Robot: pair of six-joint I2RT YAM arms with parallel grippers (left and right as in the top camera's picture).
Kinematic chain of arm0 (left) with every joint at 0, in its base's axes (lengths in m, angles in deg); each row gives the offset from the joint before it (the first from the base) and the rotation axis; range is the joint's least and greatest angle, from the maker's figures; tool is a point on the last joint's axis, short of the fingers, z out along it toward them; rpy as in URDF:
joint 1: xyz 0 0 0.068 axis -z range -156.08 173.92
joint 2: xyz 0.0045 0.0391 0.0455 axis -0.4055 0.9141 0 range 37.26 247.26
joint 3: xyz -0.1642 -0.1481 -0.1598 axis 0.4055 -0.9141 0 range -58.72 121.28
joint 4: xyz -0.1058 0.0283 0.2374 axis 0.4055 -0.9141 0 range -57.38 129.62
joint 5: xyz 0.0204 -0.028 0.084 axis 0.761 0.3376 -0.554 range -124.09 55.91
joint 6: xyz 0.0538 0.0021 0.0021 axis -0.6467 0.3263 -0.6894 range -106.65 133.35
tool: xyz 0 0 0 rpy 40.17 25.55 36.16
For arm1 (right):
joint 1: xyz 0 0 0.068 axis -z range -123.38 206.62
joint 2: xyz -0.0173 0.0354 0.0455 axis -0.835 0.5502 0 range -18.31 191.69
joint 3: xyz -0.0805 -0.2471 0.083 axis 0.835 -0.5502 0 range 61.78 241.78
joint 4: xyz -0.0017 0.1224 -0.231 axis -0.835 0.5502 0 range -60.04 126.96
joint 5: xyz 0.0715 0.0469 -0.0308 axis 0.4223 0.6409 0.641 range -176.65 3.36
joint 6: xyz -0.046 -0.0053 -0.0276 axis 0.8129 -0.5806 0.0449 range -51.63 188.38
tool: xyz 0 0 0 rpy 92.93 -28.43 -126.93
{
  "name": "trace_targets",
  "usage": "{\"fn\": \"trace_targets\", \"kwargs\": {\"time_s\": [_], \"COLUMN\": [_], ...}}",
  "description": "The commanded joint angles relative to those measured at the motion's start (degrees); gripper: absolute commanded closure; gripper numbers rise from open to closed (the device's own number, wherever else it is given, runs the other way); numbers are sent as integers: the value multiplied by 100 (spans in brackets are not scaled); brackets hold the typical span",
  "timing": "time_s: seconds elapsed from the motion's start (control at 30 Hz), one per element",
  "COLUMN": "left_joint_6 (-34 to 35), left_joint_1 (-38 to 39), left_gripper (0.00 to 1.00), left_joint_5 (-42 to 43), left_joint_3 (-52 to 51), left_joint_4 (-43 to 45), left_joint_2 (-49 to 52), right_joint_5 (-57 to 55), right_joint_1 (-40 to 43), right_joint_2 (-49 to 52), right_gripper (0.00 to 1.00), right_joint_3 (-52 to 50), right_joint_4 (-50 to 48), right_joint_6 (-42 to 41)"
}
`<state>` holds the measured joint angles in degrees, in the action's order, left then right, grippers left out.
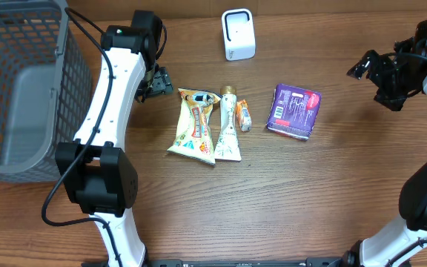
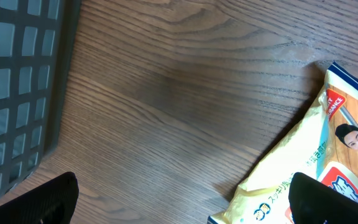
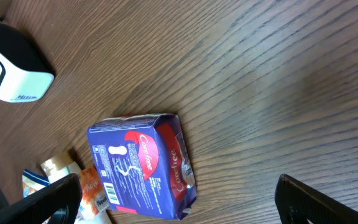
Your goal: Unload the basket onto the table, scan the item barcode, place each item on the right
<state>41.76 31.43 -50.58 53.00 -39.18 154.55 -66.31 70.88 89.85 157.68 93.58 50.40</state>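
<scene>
Where the pouch (image 1: 195, 124) adjoins the tube (image 1: 228, 127), a scanner (image 1: 238, 34) stands beyond.

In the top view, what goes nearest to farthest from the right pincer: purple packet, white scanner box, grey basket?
From the right pincer:
1. Purple plastic packet, middle-right of the table.
2. White boxy scanner, back middle.
3. Grey mesh basket, far left.

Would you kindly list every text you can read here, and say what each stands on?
"Carefree": on the purple pack, top and side faces.
Barcode digits on that pack: too small to read.
Red tag and Japanese print on the yellow pouch: cut off, not surely readable.
Mark on the white scanner: blurred.
Print on the tube and orange packet: too small.
</scene>
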Motion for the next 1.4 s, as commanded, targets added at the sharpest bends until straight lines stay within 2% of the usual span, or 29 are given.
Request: {"fn": "trace_targets", "kwargs": {"time_s": [0.0, 0.33, 0.7, 1.27, 1.3, 1.33, 1.37], "left_joint_6": [81, 81, 81, 81, 81, 81, 81], "left_joint_1": [39, 39, 39, 39, 39, 39, 39], "left_gripper": [0, 0, 0, 0, 0, 0, 0], "left_joint_5": [2, 2, 2, 2, 2, 2, 2], "left_joint_3": [17, 17, 17, 17, 17, 17, 17], "left_joint_4": [2, 2, 2, 2, 2, 2, 2], "left_joint_2": [44, 44, 44, 44, 44, 44, 44], "right_joint_5": [9, -35, -1246, -960, -957, -962, -962], "right_joint_1": [-9, -42, -35, -225, -271, -352, -409], "right_joint_2": [-122, -120, -122, -120, -120, -120, -120], "right_gripper": [0, 0, 0, 0, 2, 14, 21], "right_joint_3": [146, 81, 81, 81, 81, 81, 81], "right_joint_4": [-39, -254, -573, -656, -656, -656, -656], "right_joint_6": [17, 20, 15, -7, -7, -7, -7]}}
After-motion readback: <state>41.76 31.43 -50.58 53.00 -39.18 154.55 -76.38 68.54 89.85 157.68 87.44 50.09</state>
